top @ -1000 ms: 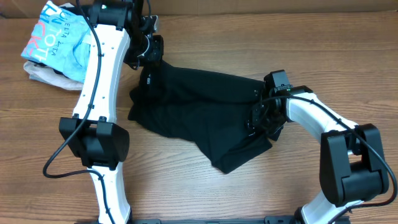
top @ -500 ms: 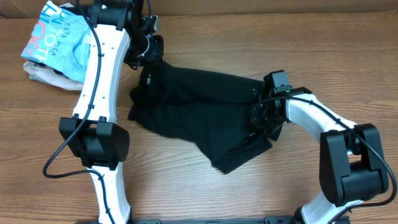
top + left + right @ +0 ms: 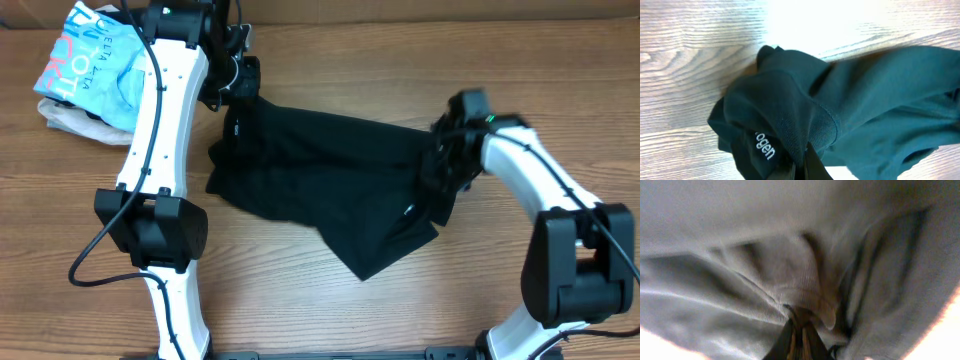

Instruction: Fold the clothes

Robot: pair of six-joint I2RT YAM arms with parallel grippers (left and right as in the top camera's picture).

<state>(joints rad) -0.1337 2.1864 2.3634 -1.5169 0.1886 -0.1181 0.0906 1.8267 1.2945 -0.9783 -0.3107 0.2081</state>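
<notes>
1. Shirt (image 3: 320, 190) rumpled on table (image 3: 300, 310), slung between both grippers.
2. Left gripper (image 3: 238, 88) pinching the far corner; right gripper (image 3: 443, 165) pinching the opposite edge.
3. Probably spreading; next calls for pulling taut and laying flat.

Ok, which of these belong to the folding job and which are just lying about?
Job:
black shirt
left gripper, shut on its bunched far corner
right gripper, shut on its right edge

Lying about:
light blue shirt with lettering
beige garment peeking out at its lower edge
</notes>
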